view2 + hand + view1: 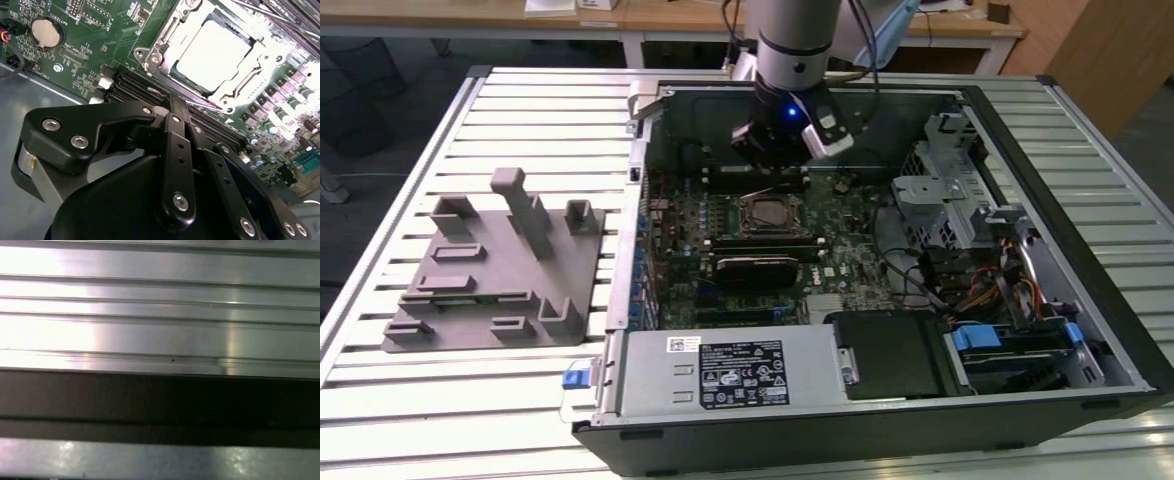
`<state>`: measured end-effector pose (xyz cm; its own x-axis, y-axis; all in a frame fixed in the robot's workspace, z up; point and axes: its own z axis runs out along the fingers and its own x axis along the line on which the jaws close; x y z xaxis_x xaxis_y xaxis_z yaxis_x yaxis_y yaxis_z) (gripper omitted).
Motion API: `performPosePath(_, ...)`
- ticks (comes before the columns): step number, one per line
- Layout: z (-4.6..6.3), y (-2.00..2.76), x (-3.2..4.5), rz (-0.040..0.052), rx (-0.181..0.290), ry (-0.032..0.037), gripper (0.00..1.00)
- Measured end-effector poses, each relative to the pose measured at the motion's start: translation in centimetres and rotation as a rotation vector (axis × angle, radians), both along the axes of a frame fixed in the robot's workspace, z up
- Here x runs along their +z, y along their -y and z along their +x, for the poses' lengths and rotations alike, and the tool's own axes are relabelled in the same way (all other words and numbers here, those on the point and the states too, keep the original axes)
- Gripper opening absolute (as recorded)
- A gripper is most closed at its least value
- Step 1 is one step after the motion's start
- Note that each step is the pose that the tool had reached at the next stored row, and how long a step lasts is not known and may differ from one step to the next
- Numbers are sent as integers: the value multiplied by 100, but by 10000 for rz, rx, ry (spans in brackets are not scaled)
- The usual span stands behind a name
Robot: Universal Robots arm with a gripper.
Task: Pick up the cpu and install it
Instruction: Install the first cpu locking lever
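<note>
One cpu point(212, 52) sits seated in the socket frame point(165, 50), so nothing is carried; gripper point(781, 150) hovers near, jaws shut.

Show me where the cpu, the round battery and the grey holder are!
cpu point(214, 54), second wrist view, on its pale metal top.
battery point(47, 32), second wrist view, on its round silver face.
holder point(467, 300), exterior view, on its flat base.
</note>
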<state>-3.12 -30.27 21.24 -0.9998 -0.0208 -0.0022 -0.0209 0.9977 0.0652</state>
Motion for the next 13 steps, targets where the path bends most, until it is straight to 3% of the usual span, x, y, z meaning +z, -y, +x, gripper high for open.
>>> performPosePath(13,59,0,-120,-1,0,-22,11)
